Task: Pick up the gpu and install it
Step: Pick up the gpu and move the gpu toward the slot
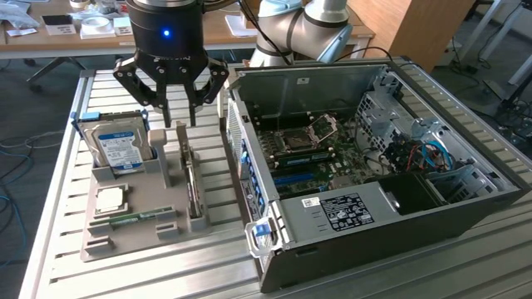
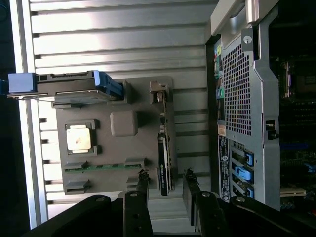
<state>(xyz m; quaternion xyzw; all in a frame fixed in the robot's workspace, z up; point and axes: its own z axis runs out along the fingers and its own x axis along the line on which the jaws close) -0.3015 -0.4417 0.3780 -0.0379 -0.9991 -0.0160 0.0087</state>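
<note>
The fingers [image 2: 142, 190] stood wide apart and held nothing. They hung over the tray [image 1: 129, 244], one to each side of the line of the gpu [image 1: 193, 182], without touching it.

The task looked barely begun. The gpu had not been picked up: it stood on edge in its slot in the tray, on the side nearest the case [image 1: 374, 232]. The grasp, the lift and the install were all left to do.

Besides the gpu, the tray on the counter [image 1: 124, 277] held a hard drive [image 1: 122, 147] standing upright in its cradle, a processor [image 1: 109, 199] lying flat and a RAM stick [image 1: 137, 218] in a low slot. The case lay open just beside the tray, on the exterior view's right. Its motherboard [image 1: 316, 156] was exposed, and no card could be made out in its expansion slots.
</note>
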